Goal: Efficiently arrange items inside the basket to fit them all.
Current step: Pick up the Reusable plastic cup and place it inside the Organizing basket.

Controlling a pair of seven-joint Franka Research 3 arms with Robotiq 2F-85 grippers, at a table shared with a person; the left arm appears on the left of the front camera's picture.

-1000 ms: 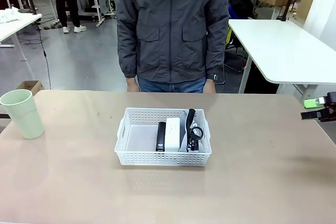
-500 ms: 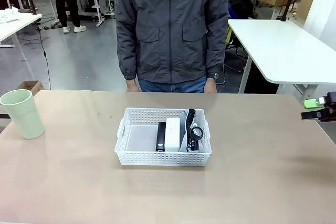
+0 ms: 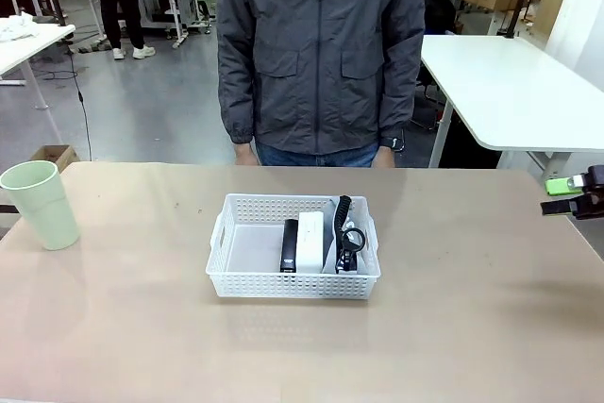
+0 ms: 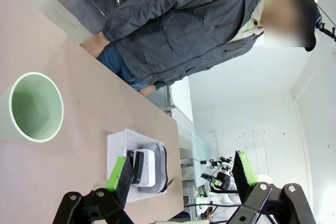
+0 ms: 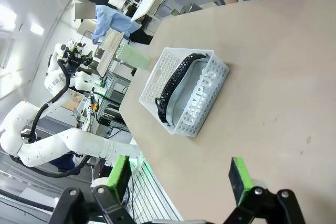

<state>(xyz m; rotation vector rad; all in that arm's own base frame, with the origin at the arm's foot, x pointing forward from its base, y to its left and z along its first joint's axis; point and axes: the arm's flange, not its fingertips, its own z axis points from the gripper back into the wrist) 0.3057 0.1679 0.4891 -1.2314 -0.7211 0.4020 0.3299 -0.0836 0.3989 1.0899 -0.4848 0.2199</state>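
Starting closest in: got the left end effector [image 4: 181, 174] spread wide open, nothing between the green pads [image 4: 118, 171], looking out over the beige tabletop [image 3: 453, 337]. Same deal with the right end effector [image 5: 178, 174]: released, gripping nothing, parked out at the right edge of the tabletop, well apart from everything else. Moving out to the middle: found the white rectangular plastic basket with lattice sides and cut-out handles [image 3: 293, 287] sitting flat. Bunched into its right half, side by side: a black stapler [image 3: 289, 245] lying lengthwise, then a small white box [image 3: 312, 233] right beside it, then a grey fabric pouch with white "CAMPUS" lettering [image 5: 189, 95] squeezed on edge against the right wall, with its black strap [image 3: 343, 214] running along the top. Over by the left edge, well apart from the basket: a pale green plastic cup [image 3: 41, 205], standing upright with the mouth up, so not packed yet. Farthest back: a person in a dark grey zip jacket [image 3: 321, 54] standing at the far side, both hands hanging down near the tabletop's edge.
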